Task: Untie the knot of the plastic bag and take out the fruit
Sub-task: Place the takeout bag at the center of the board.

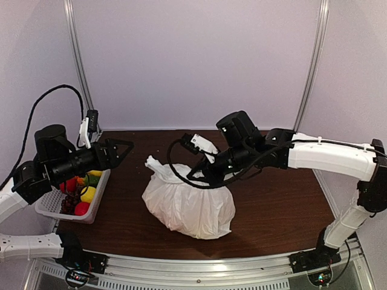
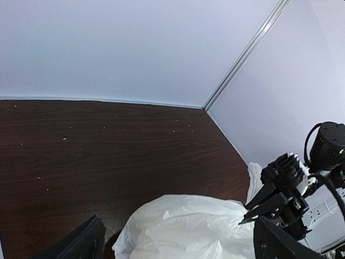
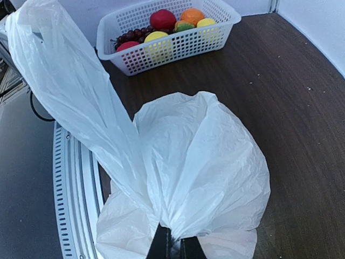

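- Two arms share the dark wooden table (image 1: 275,202), and only the right gripper (image 3: 172,245) touches the plastic bag (image 1: 190,205).
- We see the right gripper's fingers pressed together on a gathered bunch of thin white plastic at the top of the bag. In the right wrist view the plastic fans out from between the two dark tips.
- From that pinch, one long strip of the bag runs up and away to the left of the wrist view. A rounded, puffed fold stands just beside it.
- We cannot make out the knot as a separate lump in any view.
- The bag sits near the middle of the table, directly below the right gripper. Its bulk rests on the wood, and the plastic hides its contents.
- The left gripper (image 1: 127,147) hangs in the air with its fingers spread wide, to the left of the bag. It is apart from the bag and holds nothing.
- A white slatted basket (image 3: 161,51) stands at the table's left edge, under the left arm. It holds red, yellow and orange fruit (image 3: 192,15) and dark grapes (image 3: 129,36).
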### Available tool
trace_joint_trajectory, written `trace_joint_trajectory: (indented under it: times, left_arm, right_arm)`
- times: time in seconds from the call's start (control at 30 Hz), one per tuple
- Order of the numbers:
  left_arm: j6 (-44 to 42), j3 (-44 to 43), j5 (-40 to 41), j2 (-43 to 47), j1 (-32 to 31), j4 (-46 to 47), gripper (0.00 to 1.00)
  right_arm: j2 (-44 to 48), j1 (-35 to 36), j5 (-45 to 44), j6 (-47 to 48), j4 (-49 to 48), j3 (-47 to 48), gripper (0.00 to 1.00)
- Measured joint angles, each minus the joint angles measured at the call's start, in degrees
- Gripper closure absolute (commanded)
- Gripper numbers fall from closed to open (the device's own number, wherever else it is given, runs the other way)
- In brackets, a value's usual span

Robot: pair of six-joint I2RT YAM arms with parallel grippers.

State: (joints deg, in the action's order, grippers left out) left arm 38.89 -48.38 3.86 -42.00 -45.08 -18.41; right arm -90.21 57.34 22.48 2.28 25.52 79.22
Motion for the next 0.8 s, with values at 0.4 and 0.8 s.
trace_joint_trajectory:
  times: [0.4,0.8]
  left_arm:
    - [-2.0,-0.1,-4.7,-2.4,0.0,-1.4,0.02]
    - [-8.3,-0.1,-16.3,-10.7,0.0,-0.6,0.03]
  right_arm:
    - [-2.1,6.0,-1.7,-0.4,-3.8,-6.1,0.29]
    - [23.5,6.5,-19.1,-19.4,-9.3,-19.2,0.25]
